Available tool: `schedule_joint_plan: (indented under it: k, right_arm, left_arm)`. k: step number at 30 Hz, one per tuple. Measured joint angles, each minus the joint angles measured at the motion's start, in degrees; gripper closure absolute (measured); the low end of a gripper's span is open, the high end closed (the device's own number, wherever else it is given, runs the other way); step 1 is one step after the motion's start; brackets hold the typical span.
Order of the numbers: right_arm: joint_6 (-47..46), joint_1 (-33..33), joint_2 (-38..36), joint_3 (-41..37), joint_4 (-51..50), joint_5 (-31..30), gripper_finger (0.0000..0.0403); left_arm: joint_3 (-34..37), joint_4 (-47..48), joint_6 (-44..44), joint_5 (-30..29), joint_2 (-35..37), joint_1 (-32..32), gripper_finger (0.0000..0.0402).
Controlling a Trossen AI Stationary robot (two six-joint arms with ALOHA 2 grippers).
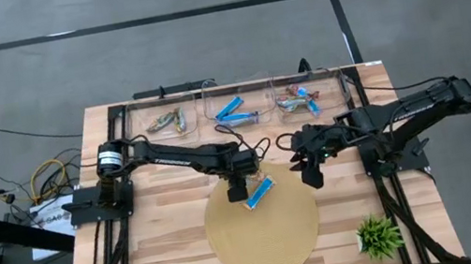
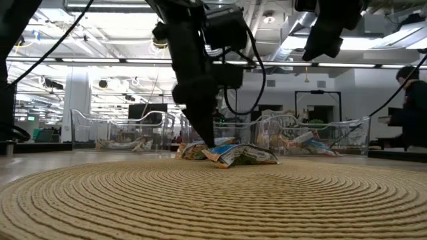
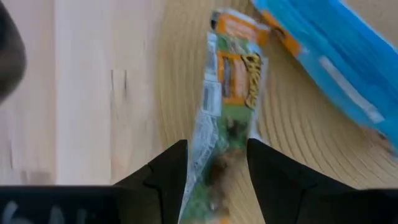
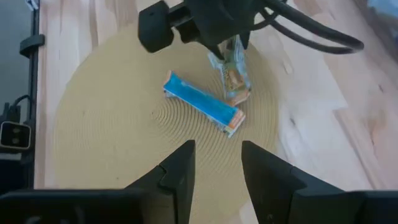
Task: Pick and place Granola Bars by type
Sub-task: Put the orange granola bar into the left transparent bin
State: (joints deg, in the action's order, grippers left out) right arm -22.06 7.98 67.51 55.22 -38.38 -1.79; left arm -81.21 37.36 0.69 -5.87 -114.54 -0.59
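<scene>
- Now your left end effector [image 3: 214,163] straddles the tan-green granola bar [image 3: 230,93] on the round mat [image 1: 235,246], fingers apart, grip not yet made.
- Next, close and lift toward the bins [image 1: 158,102]; the blue bar [image 4: 202,104] lies just beside, and the right end effector [image 4: 217,163] hovers open above the mat's far edge.

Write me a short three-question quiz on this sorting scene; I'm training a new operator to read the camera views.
1. True or false: the left gripper has its jaws on either side of the green-and-orange bar.
2. How many bars lie on the round mat?
3. Which bar lies beside the green-and-orange one? A) blue bar B) red bar C) none

Key: 1 true; 2 two; 3 A.
</scene>
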Motion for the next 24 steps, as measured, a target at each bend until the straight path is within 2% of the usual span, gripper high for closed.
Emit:
schedule_joint_plan:
  k: [6,14,18,24]
  right_arm:
    - [0.02,-0.69,0.01,0.00,-0.52,0.43,0.0280]
    - [0.15,-0.71,0.02,0.00,-0.10,0.43,0.0280]
    - [0.09,-0.70,0.02,0.00,-0.07,0.41,0.0280]
    - [0.13,-0.69,0.02,0.00,0.38,0.40,0.0280]
  left_arm:
    - [0.00,0.26,-1.01,2.58,-2.87,0.87,0.0242]
    - [0.00,1.33,-0.64,0.86,-3.18,0.84,0.0247]
    - [0.00,1.52,0.23,1.19,-3.11,0.96,0.0287]
    - [0.00,1.53,2.08,2.66,-3.03,0.98,0.0379]
